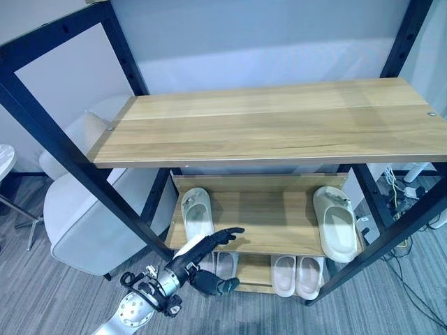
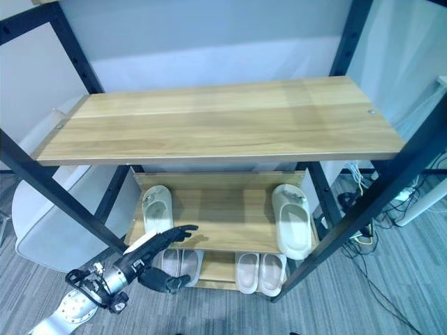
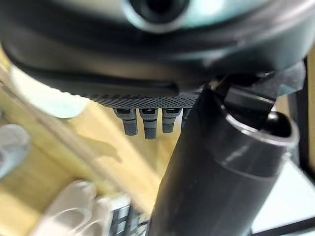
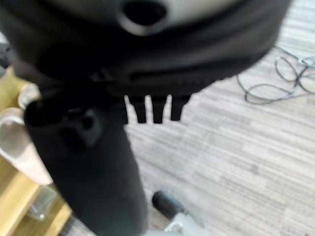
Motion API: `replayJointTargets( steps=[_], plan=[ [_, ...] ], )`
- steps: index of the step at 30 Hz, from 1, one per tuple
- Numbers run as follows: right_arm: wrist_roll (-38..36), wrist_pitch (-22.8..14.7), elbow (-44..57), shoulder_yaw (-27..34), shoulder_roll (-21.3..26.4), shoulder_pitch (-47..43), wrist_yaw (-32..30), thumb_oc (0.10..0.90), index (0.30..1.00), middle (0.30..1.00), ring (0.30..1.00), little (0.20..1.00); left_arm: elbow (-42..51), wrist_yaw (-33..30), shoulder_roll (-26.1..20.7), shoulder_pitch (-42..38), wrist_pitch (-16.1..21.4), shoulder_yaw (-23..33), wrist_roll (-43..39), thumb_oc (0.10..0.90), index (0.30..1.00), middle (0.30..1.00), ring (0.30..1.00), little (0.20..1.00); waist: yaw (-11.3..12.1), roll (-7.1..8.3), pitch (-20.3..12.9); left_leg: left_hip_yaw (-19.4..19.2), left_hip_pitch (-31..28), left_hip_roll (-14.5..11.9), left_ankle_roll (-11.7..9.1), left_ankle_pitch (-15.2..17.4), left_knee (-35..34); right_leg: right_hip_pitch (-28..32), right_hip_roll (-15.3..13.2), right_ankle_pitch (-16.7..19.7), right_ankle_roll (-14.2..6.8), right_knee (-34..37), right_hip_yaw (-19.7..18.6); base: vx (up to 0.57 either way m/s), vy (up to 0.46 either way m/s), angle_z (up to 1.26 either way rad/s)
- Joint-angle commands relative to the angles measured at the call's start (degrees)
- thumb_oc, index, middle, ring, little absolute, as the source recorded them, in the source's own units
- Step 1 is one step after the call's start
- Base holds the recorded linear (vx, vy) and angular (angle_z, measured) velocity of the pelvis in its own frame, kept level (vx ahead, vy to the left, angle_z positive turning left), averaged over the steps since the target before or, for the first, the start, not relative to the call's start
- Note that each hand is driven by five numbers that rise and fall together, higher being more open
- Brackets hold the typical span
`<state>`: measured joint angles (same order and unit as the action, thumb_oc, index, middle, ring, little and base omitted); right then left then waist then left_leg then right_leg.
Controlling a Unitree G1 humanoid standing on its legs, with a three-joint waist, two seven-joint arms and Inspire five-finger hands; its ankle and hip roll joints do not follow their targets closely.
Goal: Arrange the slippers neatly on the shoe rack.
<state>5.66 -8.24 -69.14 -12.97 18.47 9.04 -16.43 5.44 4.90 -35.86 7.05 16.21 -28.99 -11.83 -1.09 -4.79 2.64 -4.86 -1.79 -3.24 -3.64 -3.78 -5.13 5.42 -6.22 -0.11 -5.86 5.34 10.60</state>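
Slippers sit on the two lower boards of the shoe rack (image 1: 140, 216), and you can take them in from the nearest board outward. Your left hand (image 1: 199, 252) reaches in at the front left of the rack, fingers (image 1: 227, 234) stretched out straight and relaxed, thumb dropped below, holding nothing — the fingertips hover just over the front edge of the middle shelf (image 1: 272, 220). In the right wrist view your right hand (image 4: 88, 147) hangs over the grey carpet (image 4: 236, 147) beside the rack; its fingertips stand in a straight row, loose and empty. On the bottom shelf (image 1: 255, 272), behind and under the left hand, a pale left pair (image 1: 223, 264) is partly hidden by the hand, and a pinkish right pair (image 1: 296, 275) lies side by side, touching, toes pointing inward. One board up, a white left slipper (image 1: 196, 213) lies lengthwise near the left edge, just left of your fingertips, while a white right slipper (image 1: 334, 222) lies well apart at the right edge, its heel overhanging the front. Above them you see the top shelf (image 1: 279, 122), bare wood. Left of the rack stands a white chair (image 1: 87, 223).
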Motion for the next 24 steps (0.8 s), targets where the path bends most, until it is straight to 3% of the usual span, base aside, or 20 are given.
replayJointTargets(
  steps=[1,7,11,12,15,16,24],
  plan=[
    [-0.1,-1.2,3.0,-0.6,-0.3,2.2,-1.9,0.8,0.9,0.9,0.9,0.9,3.2,-7.5,5.1,-12.5,5.7,2.3,-0.9,0.8,0.9,0.9,0.9,0.9,-1.7,2.75,-3.0,0.8,0.2,2.2,-0.9,3.8,0.1,-1.6,0.2,-0.8,-3.6,-0.3,-2.3,0.0,0.0,0.0],
    [-0.6,-1.4,5.0,-0.5,-1.0,3.9,-3.1,0.8,0.9,0.9,0.9,0.9,-5.2,-19.2,9.4,-22.9,4.2,0.2,12.8,0.8,0.9,0.9,0.9,0.9,-3.1,2.88,-2.9,0.7,0.3,2.0,-0.8,3.9,0.1,-1.9,0.3,-0.7,-3.8,-0.3,-2.6,0.01,-0.011,0.0],
    [-1.3,-1.5,5.2,-0.2,-1.1,4.6,-3.4,0.8,0.9,0.9,0.9,0.9,-9.0,-22.5,9.6,-26.7,3.0,-0.4,19.2,0.8,0.9,0.9,0.9,0.9,-3.5,2.77,-3.1,0.3,0.3,2.0,-0.8,4.0,0.1,-2.2,0.3,-0.6,-3.9,-0.3,-3.0,0.02,-0.01,-0.08],
    [-1.6,-1.6,5.0,0.2,-1.0,4.8,-3.6,0.8,0.9,0.9,0.9,0.9,-11.9,-24.1,8.8,-29.4,2.0,-0.7,25.0,0.8,0.9,0.9,0.9,0.9,-3.8,2.62,-3.2,0.1,0.5,1.9,-0.8,4.1,0.1,-2.5,0.4,-0.5,-4.0,-0.3,-3.1,0.03,-0.009,-0.1],
    [-2.2,-1.7,4.5,0.6,-1.2,4.8,-4.0,0.8,0.9,0.9,0.9,0.9,-14.9,-26.6,8.1,-31.7,0.9,-1.3,30.5,0.8,0.9,0.9,0.9,0.9,-4.0,2.49,-3.3,-0.1,0.7,1.8,-0.8,4.1,0.1,-3.0,0.4,-0.3,-4.1,-0.3,-3.5,0.02,-0.003,-0.11],
    [-3.2,-1.8,3.8,1.1,-1.6,4.9,-4.2,0.8,0.9,0.9,0.9,0.9,-17.8,-28.2,7.3,-32.8,-0.7,-1.4,35.7,0.8,0.9,0.9,0.9,0.9,-4.2,2.29,-3.2,-0.4,0.9,1.8,-0.8,4.2,0.1,-3.3,0.5,-0.2,-4.1,-0.3,-3.7,0.02,0.004,-0.07],
    [-4.4,-1.7,2.8,1.7,-2.1,4.7,-4.3,0.8,0.9,0.9,0.9,0.9,-20.4,-30.0,7.3,-33.6,-2.3,0.1,38.5,0.8,0.9,0.9,0.9,0.9,-4.2,2.15,-3.3,-1.2,1.3,1.9,-0.6,4.5,0.1,-4.2,0.4,0.1,-4.4,-0.3,-4.3,0.0,0.004,-0.05]
  ],
)
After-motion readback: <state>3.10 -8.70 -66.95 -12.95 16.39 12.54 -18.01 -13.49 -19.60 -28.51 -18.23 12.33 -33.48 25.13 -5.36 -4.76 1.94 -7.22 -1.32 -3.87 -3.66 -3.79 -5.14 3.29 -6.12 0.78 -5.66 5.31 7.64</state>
